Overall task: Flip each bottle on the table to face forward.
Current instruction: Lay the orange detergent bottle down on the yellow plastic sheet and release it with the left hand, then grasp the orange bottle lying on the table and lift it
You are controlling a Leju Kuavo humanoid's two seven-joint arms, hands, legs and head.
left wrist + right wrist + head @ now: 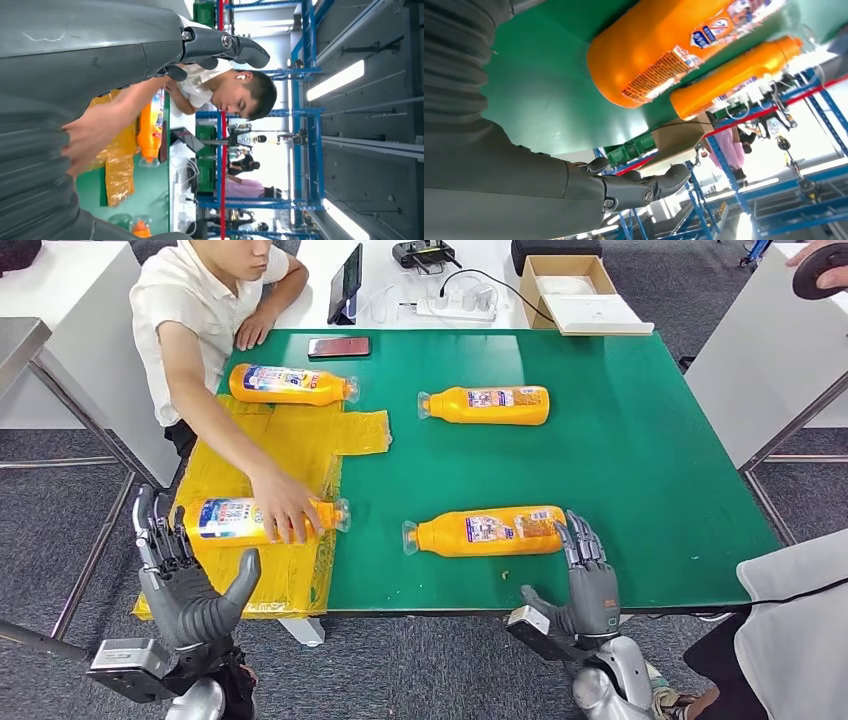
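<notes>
The left hand [190,585] hovers at the surface's near left corner, fingers spread and thumb out, grasping nothing. Just beyond its fingertips lies the near-left bottle [262,519], on its side with its cap pointing right, resting on a crumpled yellow plastic sheet [300,440] that covers the left edge of the green surface [640,470]. A person's hand [285,505] presses on this bottle, the arm reaching across the sheet from the far left, and it lies between the bottle's middle and its cap. In the left wrist view the same person's hand [100,125] covers the bottle [150,125].

The right hand [590,585] stands at the near edge, fingers up and apart, released, its fingertips just beside the base of the near-right bottle [485,531]. That bottle lies on its side on bare green, cap pointing left. The right wrist view shows this bottle's [674,45] base above the extended fingers.

Further out, the far-right bottle [485,405] lies with its cap to the left, and the far-left bottle [292,384] lies at the sheet's far end, cap to the right. A phone [338,346] lies at the far edge. Beyond, a white table carries a cardboard box [575,290], a power strip [455,308] and a tablet [347,282].
</notes>
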